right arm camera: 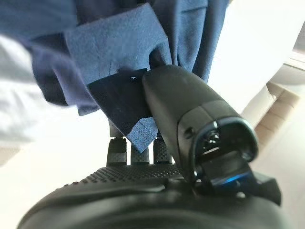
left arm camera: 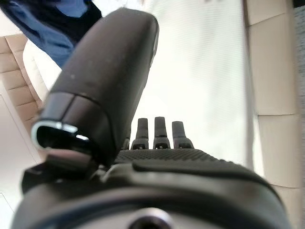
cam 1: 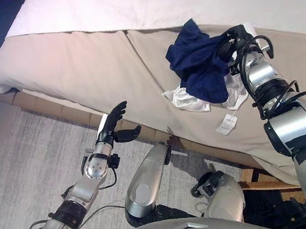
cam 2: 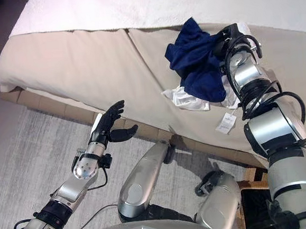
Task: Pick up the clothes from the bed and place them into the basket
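Observation:
A navy garment (cam 1: 199, 63) hangs bunched at the right of the beige bed (cam 1: 74, 62). My right hand (cam 1: 231, 42) is at its right edge. In the right wrist view the thumb (right arm camera: 186, 109) presses the navy cloth (right arm camera: 109, 47) against the fingers, so the hand is shut on it. A white garment (cam 1: 186, 98) lies under the navy one, with a white tag (cam 1: 227, 123) beside it. My left hand (cam 1: 114, 123) is open and empty, held up by the bed's front edge. Its wrist view shows straight fingers (left arm camera: 160, 131).
A white blanket (cam 1: 134, 7) covers the far part of the bed. A grey rug (cam 1: 30, 172) lies on the floor in front. A wooden frame (cam 1: 264, 182) with something dark inside sits at the lower right by the bed.

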`<state>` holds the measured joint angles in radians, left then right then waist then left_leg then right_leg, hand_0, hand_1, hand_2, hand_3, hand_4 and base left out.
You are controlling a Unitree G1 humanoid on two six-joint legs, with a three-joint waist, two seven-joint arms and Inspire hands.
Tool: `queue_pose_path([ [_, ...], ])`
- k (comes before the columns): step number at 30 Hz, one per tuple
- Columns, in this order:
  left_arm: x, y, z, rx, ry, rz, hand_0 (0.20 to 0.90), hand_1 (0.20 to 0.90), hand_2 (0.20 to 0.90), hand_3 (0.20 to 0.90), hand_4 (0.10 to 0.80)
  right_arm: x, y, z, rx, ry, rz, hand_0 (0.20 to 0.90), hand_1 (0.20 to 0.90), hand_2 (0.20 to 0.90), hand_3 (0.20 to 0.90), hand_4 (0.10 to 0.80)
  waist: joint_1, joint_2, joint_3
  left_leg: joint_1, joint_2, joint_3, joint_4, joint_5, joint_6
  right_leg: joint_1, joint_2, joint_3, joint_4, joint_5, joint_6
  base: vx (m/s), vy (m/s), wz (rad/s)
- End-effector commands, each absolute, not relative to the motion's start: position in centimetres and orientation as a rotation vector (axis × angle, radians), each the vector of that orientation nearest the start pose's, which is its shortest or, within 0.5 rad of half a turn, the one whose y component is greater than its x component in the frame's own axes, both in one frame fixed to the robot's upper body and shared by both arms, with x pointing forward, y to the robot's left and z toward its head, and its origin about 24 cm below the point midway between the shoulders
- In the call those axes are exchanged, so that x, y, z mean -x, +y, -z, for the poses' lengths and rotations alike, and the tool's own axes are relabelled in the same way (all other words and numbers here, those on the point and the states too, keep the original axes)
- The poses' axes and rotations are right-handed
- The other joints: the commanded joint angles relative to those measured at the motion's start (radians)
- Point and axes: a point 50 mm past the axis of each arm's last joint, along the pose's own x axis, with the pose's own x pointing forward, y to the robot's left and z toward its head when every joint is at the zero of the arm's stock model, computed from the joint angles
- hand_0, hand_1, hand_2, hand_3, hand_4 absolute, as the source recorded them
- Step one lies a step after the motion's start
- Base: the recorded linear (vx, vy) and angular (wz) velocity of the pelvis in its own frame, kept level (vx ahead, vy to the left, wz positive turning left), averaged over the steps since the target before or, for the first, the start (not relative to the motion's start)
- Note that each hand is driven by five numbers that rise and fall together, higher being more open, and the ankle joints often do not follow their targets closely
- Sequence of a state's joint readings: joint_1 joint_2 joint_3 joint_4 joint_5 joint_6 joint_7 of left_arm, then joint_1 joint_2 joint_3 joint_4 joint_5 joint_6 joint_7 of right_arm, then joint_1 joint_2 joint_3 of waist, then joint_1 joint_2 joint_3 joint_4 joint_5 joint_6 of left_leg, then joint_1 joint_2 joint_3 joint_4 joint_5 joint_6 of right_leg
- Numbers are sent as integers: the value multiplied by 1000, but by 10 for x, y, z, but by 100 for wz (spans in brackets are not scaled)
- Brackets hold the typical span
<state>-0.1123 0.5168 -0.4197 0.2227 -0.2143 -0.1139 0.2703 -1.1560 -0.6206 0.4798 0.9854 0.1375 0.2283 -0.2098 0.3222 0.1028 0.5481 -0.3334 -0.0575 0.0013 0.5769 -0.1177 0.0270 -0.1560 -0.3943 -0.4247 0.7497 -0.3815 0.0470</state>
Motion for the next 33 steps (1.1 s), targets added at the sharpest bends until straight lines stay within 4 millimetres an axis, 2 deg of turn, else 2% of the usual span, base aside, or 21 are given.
queue_pose_path([
  [1, -278, 187, -57, -367, -94, 58, 900, 900, 900, 900, 800, -402, -239, -304, 731, -338, 426, 300, 300, 300, 200, 100, -18, -40, -140, 165, 45, 57, -80, -131, 3, 54, 66, -31, -100, 108, -50, 31, -1, -15],
  [6, -286, 185, -63, -384, -91, 75, 900, 900, 900, 900, 800, -394, -247, -322, 712, -427, 498, 300, 300, 300, 200, 100, -52, -67, -229, 264, 69, 85, -192, -98, -19, 155, 106, -26, -261, 162, -30, 53, -4, -15],
  [7, -286, 184, -63, -383, -90, 75, 900, 900, 900, 900, 800, -393, -248, -324, 711, -433, 502, 300, 300, 300, 200, 100, -56, -67, -235, 262, 70, 93, -209, -71, -14, 155, 108, -37, -285, 189, -37, -5, 14, -8],
  [12, -289, 186, -59, -410, -65, 81, 900, 900, 900, 900, 800, -381, -264, -343, 666, -482, 545, 300, 300, 300, 200, 100, -111, -101, -338, 336, 78, 125, -334, -21, -30, 210, 176, 9, -451, 245, -5, 59, -25, -14],
  [17, -291, 186, -54, -430, -43, 90, 900, 900, 900, 900, 800, -369, -274, -363, 674, -549, 576, 300, 300, 300, 200, 100, -163, -120, -406, 383, 83, 156, -447, 18, -43, 233, 213, 49, -576, 294, 19, 18, -35, -27],
  [25, -292, 181, -48, -441, -33, 121, 900, 900, 900, 900, 800, -347, -302, -383, 615, -597, 669, 300, 300, 300, 200, 100, -233, -132, -463, 444, 87, 195, -624, 79, -58, 252, 256, 92, -722, 369, 45, 3, -47, -27],
  [30, -292, 179, -44, -446, -35, 135, 900, 900, 900, 900, 800, -329, -322, -393, 565, -639, 735, 300, 300, 300, 200, 100, -287, -141, -480, 463, 91, 231, -652, 77, -60, 247, 283, 138, -771, 386, 46, 2, -39, -27],
  [33, -290, 181, -40, -442, -30, 130, 900, 900, 900, 900, 800, -320, -331, -390, 575, -649, 756, 300, 300, 300, 200, 100, -318, -141, -482, 473, 98, 254, -655, 72, -63, 246, 295, 163, -791, 394, 47, 7, -26, -27],
])
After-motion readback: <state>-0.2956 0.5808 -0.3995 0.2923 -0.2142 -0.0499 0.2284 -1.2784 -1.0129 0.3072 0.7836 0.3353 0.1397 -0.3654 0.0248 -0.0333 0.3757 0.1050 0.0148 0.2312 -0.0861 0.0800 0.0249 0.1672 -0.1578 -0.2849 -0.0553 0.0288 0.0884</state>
